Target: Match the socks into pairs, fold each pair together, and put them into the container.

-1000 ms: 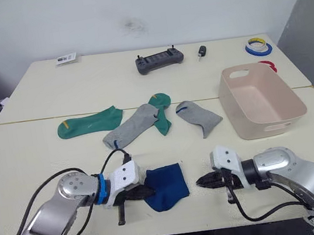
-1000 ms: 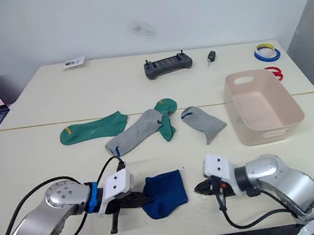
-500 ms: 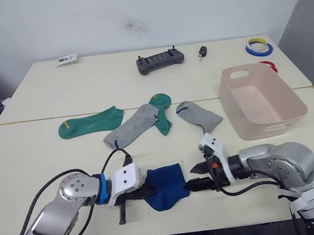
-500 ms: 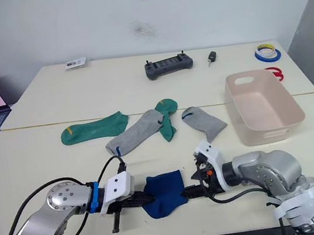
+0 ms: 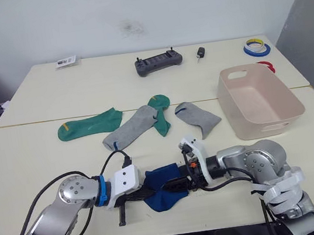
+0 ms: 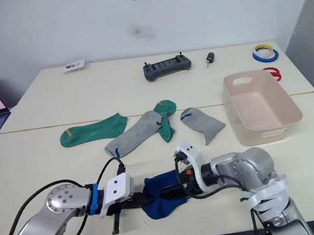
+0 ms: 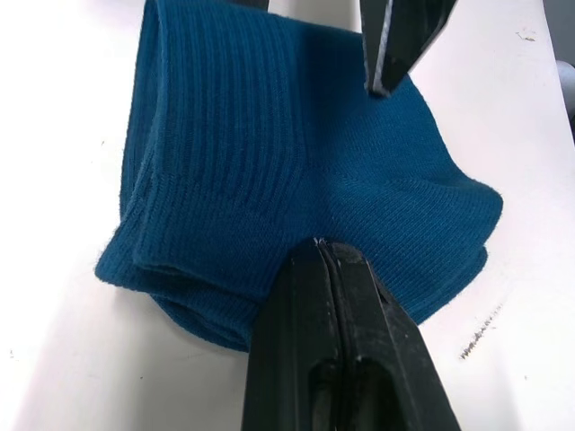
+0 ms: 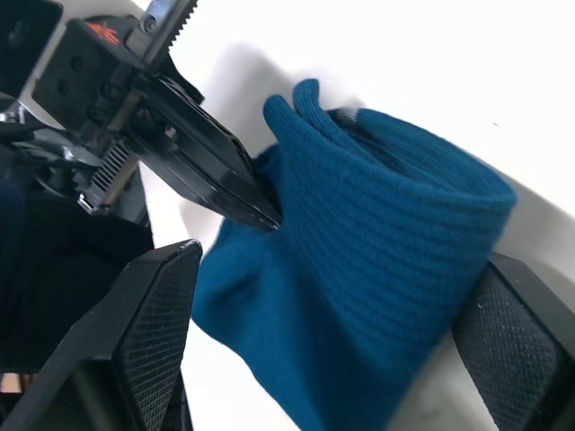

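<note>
The folded blue sock pair (image 5: 164, 185) lies near the front edge of the table (image 5: 45, 163), between the two grippers. The left gripper (image 5: 138, 195) is clenched on the pair's left edge; its fingers (image 7: 337, 350) are pressed together over the fabric. The right gripper (image 5: 175, 181) has its fingers (image 8: 153, 332) spread, one on each side of the bundle, straddling it from the right.

Behind the pair lie the remaining socks: one green sock (image 5: 90, 125) at left, a grey sock (image 5: 132, 127) overlapping the second green sock (image 5: 159, 115), and another grey sock (image 5: 198, 118) just to the right. The pale pink tub (image 5: 259, 99) stands at the right, well apart from the pair
</note>
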Robot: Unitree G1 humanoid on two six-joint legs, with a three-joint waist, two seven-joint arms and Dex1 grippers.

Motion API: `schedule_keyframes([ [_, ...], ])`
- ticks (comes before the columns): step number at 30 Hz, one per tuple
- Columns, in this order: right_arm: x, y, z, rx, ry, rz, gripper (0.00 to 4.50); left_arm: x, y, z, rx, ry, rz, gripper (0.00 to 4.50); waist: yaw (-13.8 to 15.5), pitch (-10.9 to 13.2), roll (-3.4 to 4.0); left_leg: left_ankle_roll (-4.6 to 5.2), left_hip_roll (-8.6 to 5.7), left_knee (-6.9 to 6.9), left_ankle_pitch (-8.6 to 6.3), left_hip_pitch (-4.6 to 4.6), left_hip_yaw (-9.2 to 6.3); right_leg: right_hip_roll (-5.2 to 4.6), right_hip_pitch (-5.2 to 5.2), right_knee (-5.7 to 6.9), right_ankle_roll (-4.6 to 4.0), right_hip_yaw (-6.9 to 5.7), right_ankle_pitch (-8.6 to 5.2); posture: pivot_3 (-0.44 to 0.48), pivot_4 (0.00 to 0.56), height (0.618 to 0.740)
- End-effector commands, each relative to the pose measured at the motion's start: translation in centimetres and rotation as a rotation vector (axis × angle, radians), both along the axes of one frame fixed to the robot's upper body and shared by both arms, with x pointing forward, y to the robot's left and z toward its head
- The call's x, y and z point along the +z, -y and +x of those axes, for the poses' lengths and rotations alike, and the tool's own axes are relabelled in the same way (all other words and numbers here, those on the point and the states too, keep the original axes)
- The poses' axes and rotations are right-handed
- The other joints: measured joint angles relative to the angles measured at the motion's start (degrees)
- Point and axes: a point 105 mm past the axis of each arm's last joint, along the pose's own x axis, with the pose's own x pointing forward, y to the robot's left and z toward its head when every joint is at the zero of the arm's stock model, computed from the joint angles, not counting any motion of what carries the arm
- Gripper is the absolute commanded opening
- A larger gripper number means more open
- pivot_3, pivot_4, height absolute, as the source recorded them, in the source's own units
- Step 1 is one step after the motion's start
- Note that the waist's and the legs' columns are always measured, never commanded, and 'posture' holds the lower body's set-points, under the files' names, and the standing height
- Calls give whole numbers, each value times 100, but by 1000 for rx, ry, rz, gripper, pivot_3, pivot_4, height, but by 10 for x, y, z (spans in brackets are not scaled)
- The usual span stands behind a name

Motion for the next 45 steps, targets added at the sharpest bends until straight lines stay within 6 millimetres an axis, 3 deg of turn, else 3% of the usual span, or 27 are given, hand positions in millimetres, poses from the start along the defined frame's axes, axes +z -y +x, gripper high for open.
schedule_keyframes([
  [1,5,-8,-4,33,-22,37,4054,-20,-11,-5,46,-56,70,0,-1,0,0,0,0,0,0,0,0,0,0,0,0,0,0,0,150,740],
  [4,3,-9,-4,34,-20,33,3355,-19,-12,-5,54,-56,65,0,-4,0,1,0,0,0,0,-1,1,0,-1,0,0,0,0,0,150,740],
  [9,3,-9,-3,37,0,30,1553,-13,-14,-4,84,-56,27,0,-7,1,1,0,2,-3,0,-3,2,0,-6,1,0,1,0,0,150,740],
  [13,7,-7,-2,42,42,29,151,3,-11,1,111,-37,-63,0,-30,2,2,0,2,-11,0,-4,3,0,-12,0,0,2,0,0,150,740],
  [14,9,-6,-2,43,54,30,29,12,-8,3,124,-29,-124,0,-34,4,2,0,3,-12,0,-4,2,1,-13,0,0,2,0,0,150,740],
  [19,18,11,-2,24,144,26,29,51,0,13,155,-15,-253,0,-7,22,-26,-1,1,-11,0,-18,-10,-3,-17,-1,0,0,0,0,150,740],
  [22,22,30,-6,14,227,-11,0,82,13,25,122,29,-285,562,45,31,-37,-1,-6,-8,1,-21,-15,-3,-15,-2,1,-5,0,0,150,740],
  [29,31,65,-33,2,319,-28,0,146,70,39,-70,103,-338,2802,10,38,-51,-1,-12,9,1,-33,-7,21,-13,-6,3,-11,0,0,150,740],
  [34,52,82,-42,-55,394,24,0,157,97,40,-164,131,-333,4361,-26,40,-52,-1,-9,10,1,-31,0,40,-15,-5,3,-4,0,0,150,740],
  [38,105,135,-19,-260,555,38,0,157,102,46,-160,152,-334,4439,11,51,-39,-2,-1,14,2,-27,6,65,-12,-1,2,3,0,0,150,740],
  [42,150,182,3,-396,691,-66,0,160,101,41,-184,135,-344,4439,19,56,-39,-1,-2,19,1,-27,16,51,-4,-9,1,4,1,0,150,740],
  [45,168,204,21,-450,805,-183,0,166,103,40,-195,149,-353,4439,20,57,-37,-1,-6,17,1,-32,24,53,-11,-10,1,8,1,0,150,740],
])
